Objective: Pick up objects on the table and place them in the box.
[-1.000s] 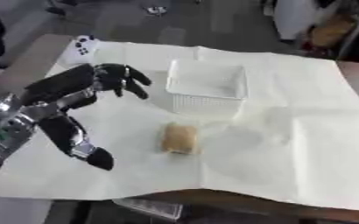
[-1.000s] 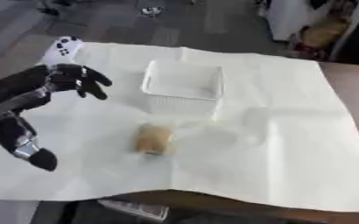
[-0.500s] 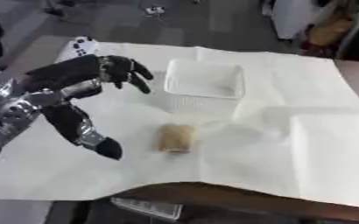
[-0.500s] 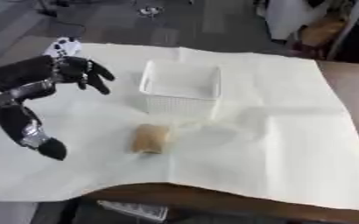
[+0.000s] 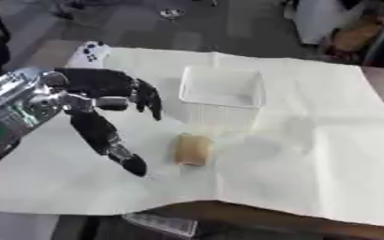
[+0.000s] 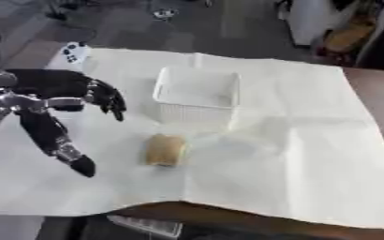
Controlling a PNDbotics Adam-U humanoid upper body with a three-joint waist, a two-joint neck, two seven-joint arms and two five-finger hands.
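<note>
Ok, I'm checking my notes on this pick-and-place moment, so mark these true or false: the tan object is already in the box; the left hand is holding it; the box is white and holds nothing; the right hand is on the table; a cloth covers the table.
1. The tan object is already in the box: false, it lies on the cloth in front of the box.
2. The left hand holds it: false, the hand is open beside it, holding nothing.
3. The box is white and holds nothing: true.
4. The right hand is on the table: false, it shows in no view.
5. A pale cloth covers the table: true.
</note>
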